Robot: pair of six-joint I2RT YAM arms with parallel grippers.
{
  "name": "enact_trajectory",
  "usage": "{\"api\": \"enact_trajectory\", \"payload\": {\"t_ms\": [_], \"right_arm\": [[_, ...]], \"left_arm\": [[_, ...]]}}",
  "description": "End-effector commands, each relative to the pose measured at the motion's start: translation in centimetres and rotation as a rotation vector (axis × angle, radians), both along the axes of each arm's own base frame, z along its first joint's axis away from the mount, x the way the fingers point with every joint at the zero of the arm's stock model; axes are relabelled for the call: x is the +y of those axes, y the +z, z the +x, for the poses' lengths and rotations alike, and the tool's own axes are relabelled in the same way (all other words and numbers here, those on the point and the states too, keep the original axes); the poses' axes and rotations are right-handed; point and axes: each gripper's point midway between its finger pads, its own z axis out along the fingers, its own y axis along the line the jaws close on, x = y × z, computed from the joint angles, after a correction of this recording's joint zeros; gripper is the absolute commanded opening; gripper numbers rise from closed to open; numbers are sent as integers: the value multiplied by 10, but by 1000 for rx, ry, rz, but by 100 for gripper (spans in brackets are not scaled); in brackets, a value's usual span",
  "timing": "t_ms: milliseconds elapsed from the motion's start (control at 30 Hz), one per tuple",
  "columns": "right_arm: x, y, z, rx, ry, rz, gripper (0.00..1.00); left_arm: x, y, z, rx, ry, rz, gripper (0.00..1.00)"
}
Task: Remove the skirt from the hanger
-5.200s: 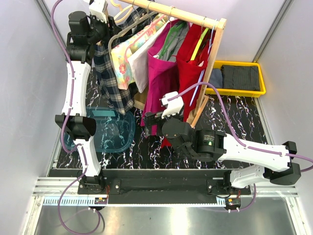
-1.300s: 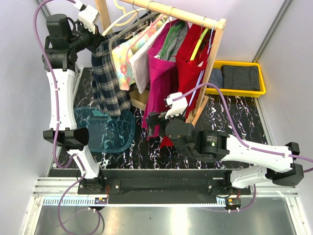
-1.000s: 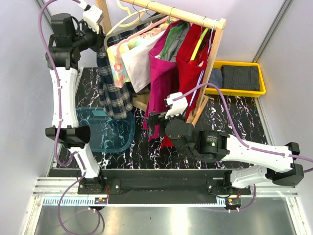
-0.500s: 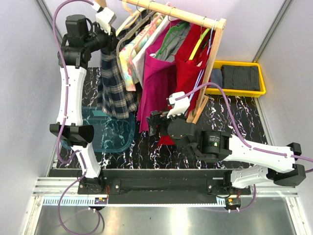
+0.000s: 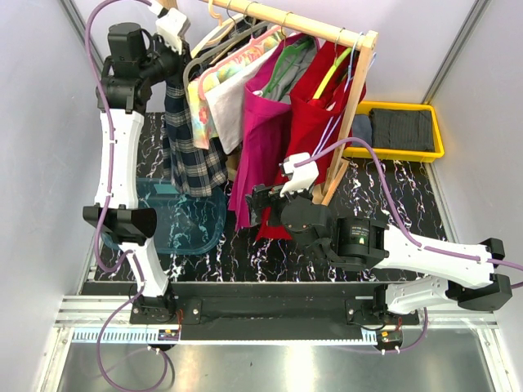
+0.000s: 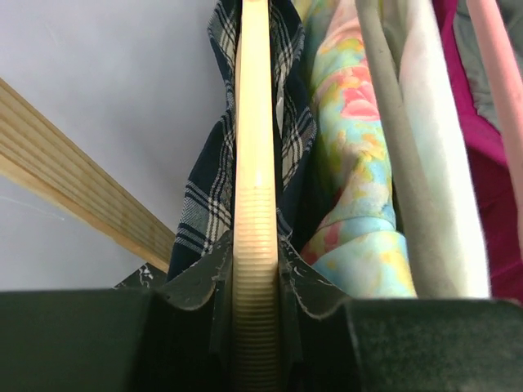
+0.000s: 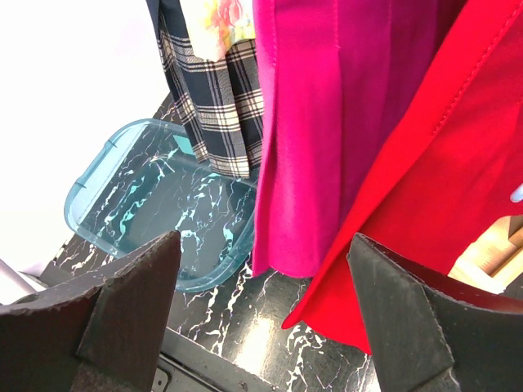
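The plaid skirt hangs on its pale wooden hanger at the left end of the wooden rail, just beside a floral garment; its hem drops well below the rail, above a teal tray. The left gripper is clamped on the hanger bar — both fingers press its ribbed sides, plaid cloth draped to either side. Below the rail's middle, the right gripper is spread wide and holds nothing; it faces the lower edges of a magenta garment and a red one.
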Motion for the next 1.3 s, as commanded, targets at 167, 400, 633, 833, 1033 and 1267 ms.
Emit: {"api": "enact_trajectory", "payload": {"t_ms": [167, 400, 633, 833, 1033, 1267], "right_arm": [[-7, 19, 3, -12, -31, 77, 90], [-5, 16, 3, -9, -27, 71, 90], [-1, 12, 2, 1, -17, 69, 90], [0, 11, 3, 4, -19, 70, 89], [3, 7, 3, 6, -14, 55, 90], [6, 11, 2, 6, -2, 62, 89]], "left_arm": [[41, 162, -15, -456, 207, -273, 0], [38, 191, -47, -511, 170, -327, 0], [37, 234, -87, -636, 130, -360, 0], [36, 210, -61, -571, 151, -341, 0], [51, 234, -85, -670, 199, -375, 0], [66, 235, -121, -650, 198, -316, 0]]}}
